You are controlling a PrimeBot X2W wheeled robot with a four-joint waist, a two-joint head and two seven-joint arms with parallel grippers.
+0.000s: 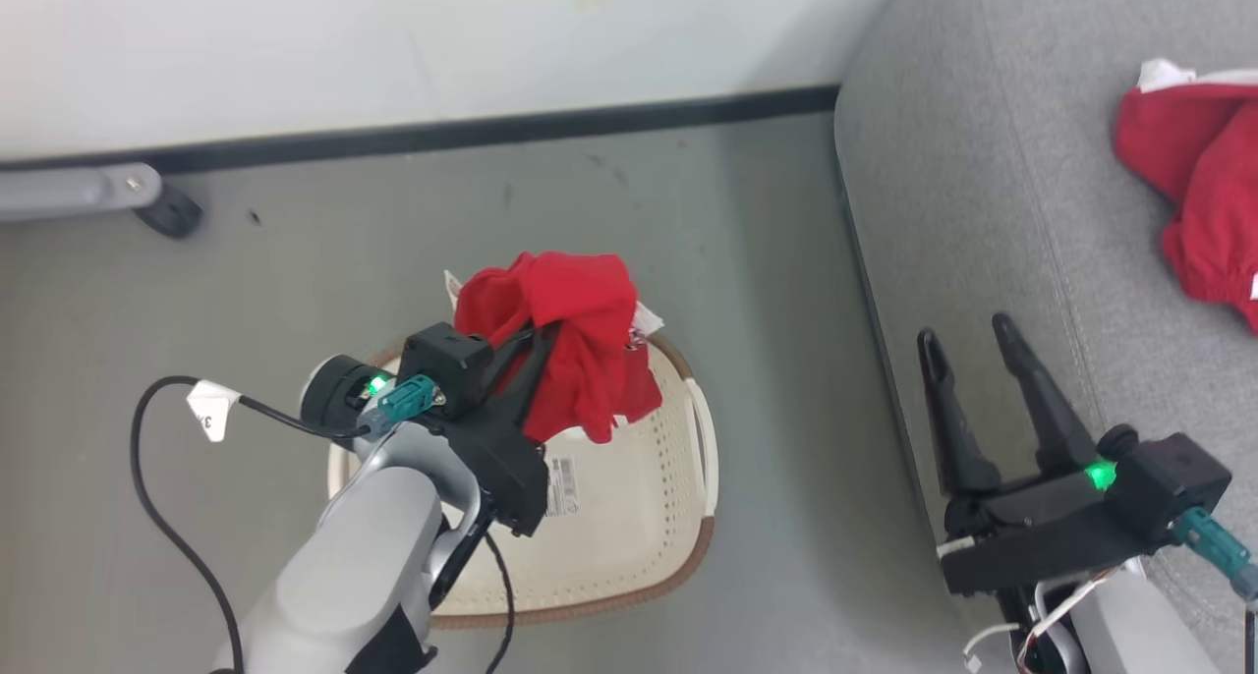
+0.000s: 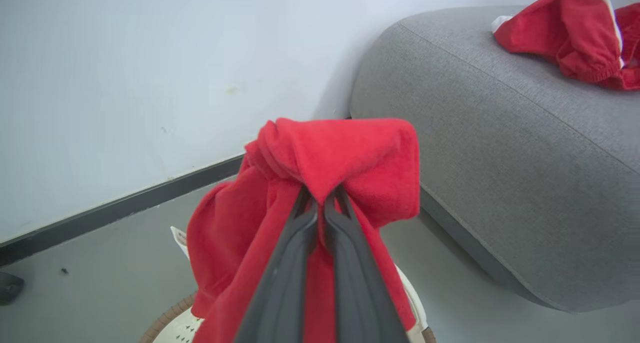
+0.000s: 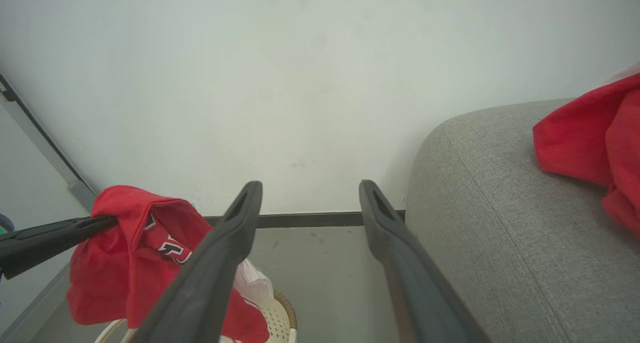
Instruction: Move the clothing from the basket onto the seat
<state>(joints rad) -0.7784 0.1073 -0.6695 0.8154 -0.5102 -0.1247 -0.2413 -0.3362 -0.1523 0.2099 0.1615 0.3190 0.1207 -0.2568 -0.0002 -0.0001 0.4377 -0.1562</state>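
Left end effector (image 2: 320, 199) clenched on red garment (image 1: 575, 310) above basket (image 1: 639, 517); seat (image 1: 943, 212) lay to its right; right end effector (image 1: 966, 332) gaped empty.

Soft, even room light is falling in all three views, seemingly from above, and nothing is glaring. The seat (image 1: 983, 212) is casting a faint shadow along its base onto the floor (image 1: 688, 261). The wall (image 2: 125, 83) is looking bluish in the left wrist view and greenish in the right. The left gripper (image 2: 320, 197) is blurring slightly close to the lens.
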